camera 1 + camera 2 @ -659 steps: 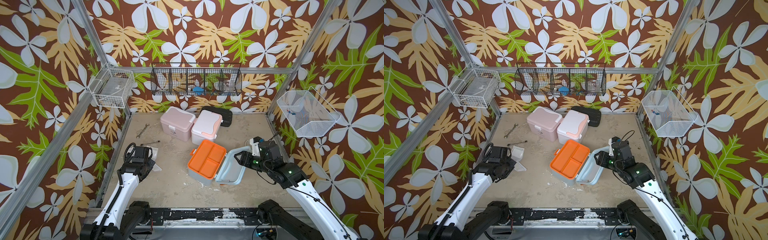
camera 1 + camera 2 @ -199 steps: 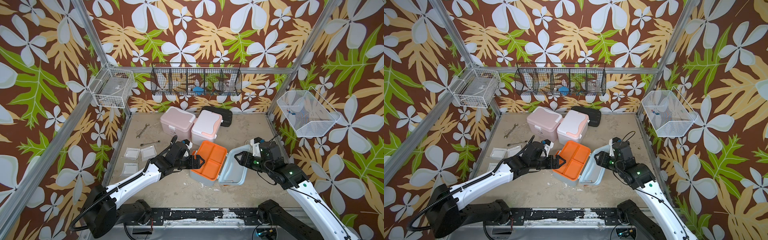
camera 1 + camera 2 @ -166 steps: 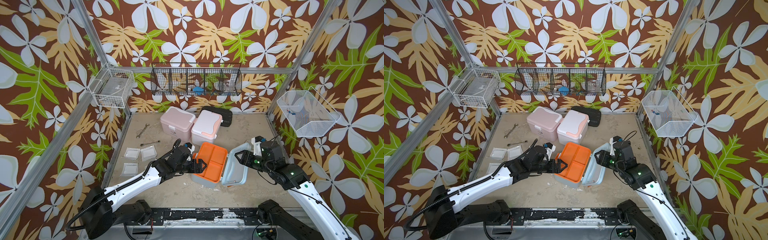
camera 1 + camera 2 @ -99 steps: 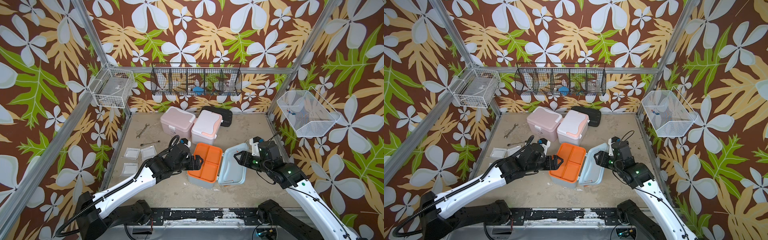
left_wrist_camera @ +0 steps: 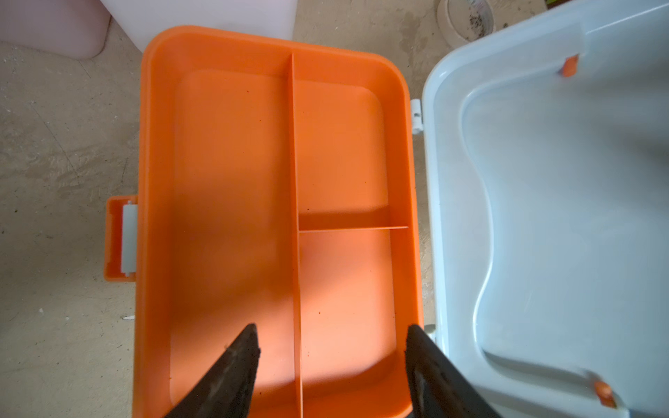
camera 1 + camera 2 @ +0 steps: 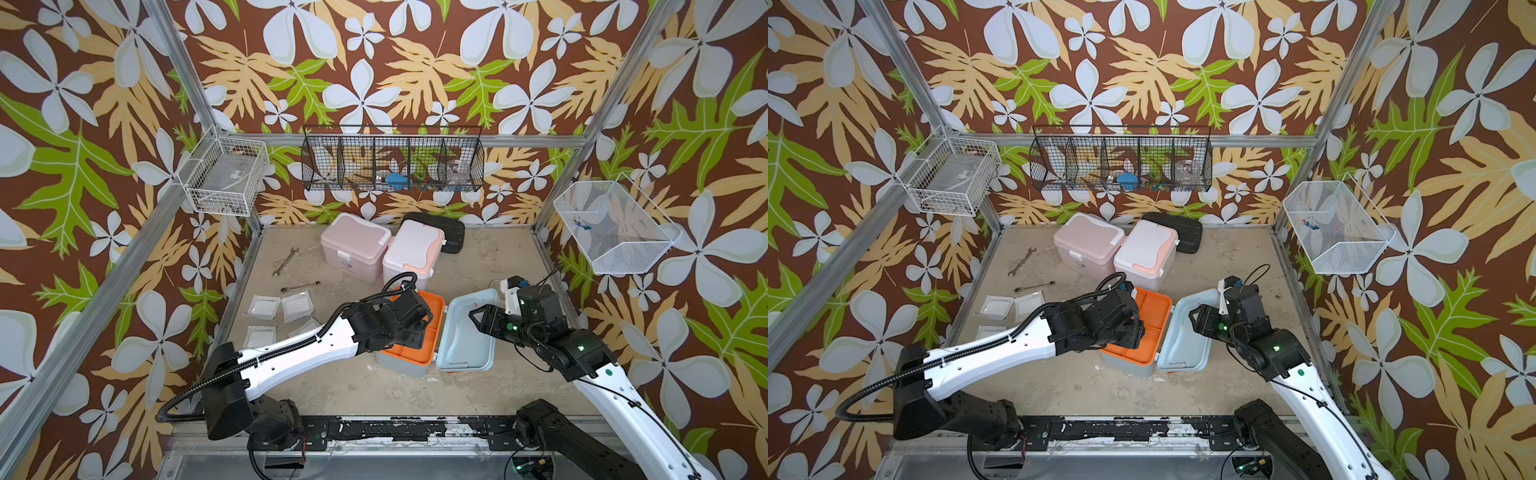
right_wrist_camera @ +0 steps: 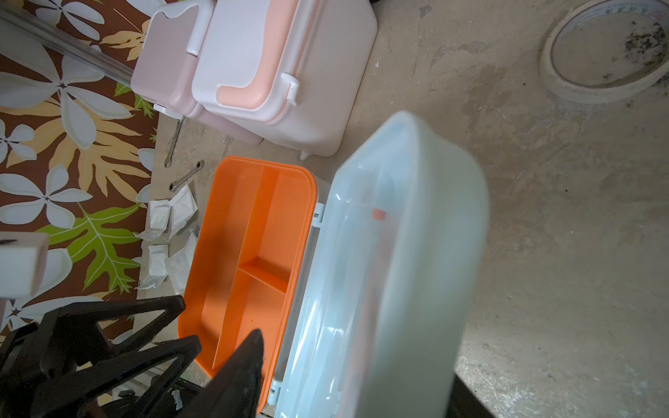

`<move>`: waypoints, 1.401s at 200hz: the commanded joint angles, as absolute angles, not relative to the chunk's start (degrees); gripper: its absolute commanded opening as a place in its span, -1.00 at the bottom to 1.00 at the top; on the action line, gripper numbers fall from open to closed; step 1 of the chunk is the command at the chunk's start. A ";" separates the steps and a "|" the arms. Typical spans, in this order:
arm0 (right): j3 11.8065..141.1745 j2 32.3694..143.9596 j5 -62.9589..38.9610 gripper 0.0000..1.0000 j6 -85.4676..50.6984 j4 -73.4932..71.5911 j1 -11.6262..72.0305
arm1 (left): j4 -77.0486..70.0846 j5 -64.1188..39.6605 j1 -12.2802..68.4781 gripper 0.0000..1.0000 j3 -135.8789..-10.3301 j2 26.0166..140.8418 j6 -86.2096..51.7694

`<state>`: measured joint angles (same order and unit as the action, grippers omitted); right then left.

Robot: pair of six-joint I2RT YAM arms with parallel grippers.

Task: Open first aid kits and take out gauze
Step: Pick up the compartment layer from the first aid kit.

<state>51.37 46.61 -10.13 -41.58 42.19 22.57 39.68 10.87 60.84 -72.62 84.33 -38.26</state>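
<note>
The light blue first aid kit stands open in the middle, its orange tray (image 6: 434, 305) (image 6: 1154, 307) (image 5: 231, 181) bare. My left gripper (image 6: 415, 332) (image 6: 1129, 328) (image 5: 331, 327) hovers over the tray, open, jaws astride a small compartment. My right gripper (image 6: 478, 316) (image 6: 1196, 318) (image 7: 362, 362) is part open by the light blue lid (image 6: 469, 332) (image 7: 398, 235), holding nothing. The pink kit (image 6: 353, 245) and the white and peach kit (image 6: 411, 249) stand shut behind. Several gauze packets (image 6: 264, 306) (image 6: 995, 306) (image 7: 159, 217) lie on the floor at the left.
Two wrenches (image 6: 285, 262) (image 6: 300, 286) lie left of the pink kit. A black ribbed case (image 6: 449, 235) leans at the back wall. A tape roll (image 7: 604, 50) lies beyond the lid. Wire baskets (image 6: 224, 174) (image 6: 392, 162) (image 6: 615, 224) hang on the walls.
My left arm has swung from the gauze packets at the left to above the orange tray, and its jaws have widened. The right gripper keeps its place by the lid.
</note>
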 commanded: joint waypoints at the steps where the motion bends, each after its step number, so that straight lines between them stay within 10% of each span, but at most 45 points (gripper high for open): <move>1: 51.07 46.45 -9.67 0.25 -41.64 41.92 22.61 | 42.52 13.50 60.91 0.15 -73.91 86.42 -36.28; 134: 51.06 45.97 -9.73 0.25 -41.76 42.19 22.59 | 46.20 19.05 61.79 -0.94 -78.87 95.66 -35.74; 280: 50.80 45.31 -9.93 0.25 -41.97 42.19 22.63 | 59.90 22.66 50.63 -1.00 -95.74 80.43 -29.22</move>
<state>50.85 45.47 -10.11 -41.71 42.52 22.55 56.73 21.69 52.21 -94.65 81.36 -32.47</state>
